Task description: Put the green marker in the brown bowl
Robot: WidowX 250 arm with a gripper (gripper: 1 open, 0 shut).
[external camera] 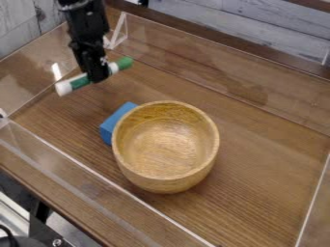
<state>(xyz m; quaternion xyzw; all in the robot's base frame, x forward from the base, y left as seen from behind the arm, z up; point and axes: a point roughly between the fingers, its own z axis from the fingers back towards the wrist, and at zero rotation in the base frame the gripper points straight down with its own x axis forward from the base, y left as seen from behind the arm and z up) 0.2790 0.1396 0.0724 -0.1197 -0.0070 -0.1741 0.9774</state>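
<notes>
The green marker (110, 69), white-barrelled with a green cap at its right end, hangs tilted a little above the wooden table at the upper left. My black gripper (93, 75) points almost straight down and is shut on the marker's middle. The brown bowl (165, 145), a large light wooden one with a thick rim, stands empty near the centre, below and to the right of the gripper.
A blue block (114, 122) lies against the bowl's left side. Clear plastic walls (52, 154) ring the wooden table (258, 125), close to the gripper on the left and at the back.
</notes>
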